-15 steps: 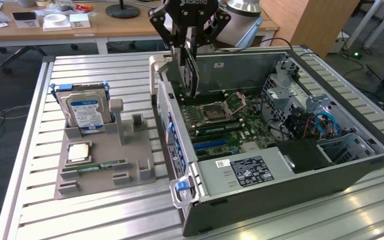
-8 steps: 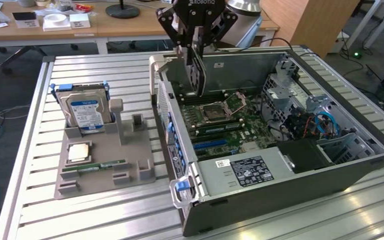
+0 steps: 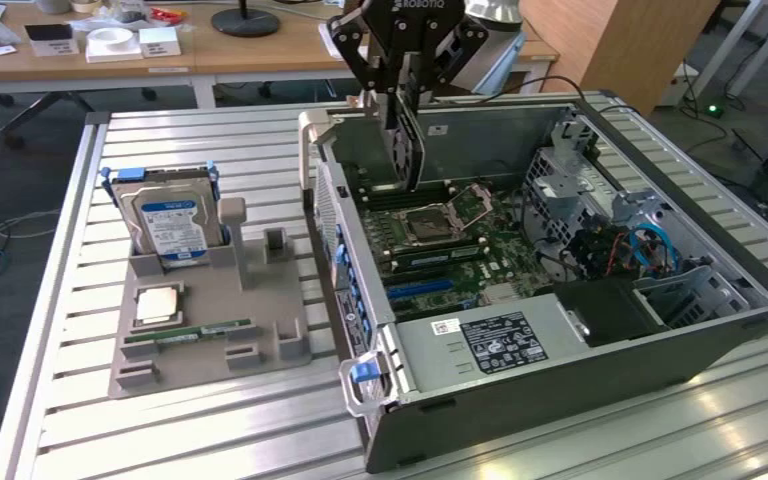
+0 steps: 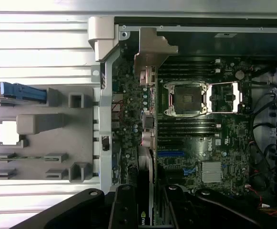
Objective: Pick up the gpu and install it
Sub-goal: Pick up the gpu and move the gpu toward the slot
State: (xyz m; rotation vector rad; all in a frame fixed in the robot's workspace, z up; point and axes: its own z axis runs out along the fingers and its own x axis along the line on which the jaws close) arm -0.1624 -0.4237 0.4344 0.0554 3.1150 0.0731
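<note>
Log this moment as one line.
hand: shut on graphics card | position: upright over motherboard in open computer case | hard drive: in gray holder

My pincer [image 3: 398, 95] is matte black, built of jointed link bars with small round pivots, white ROBOTIQ lettering across its body, joined to a shiny silver wrist [image 3: 494, 10].

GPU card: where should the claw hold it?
By its top edge, from straight above. The GPU card hangs upright and thin over the open computer case, so the claw pinches its two flat faces, leaving the bottom edge free to face the motherboard.
</note>
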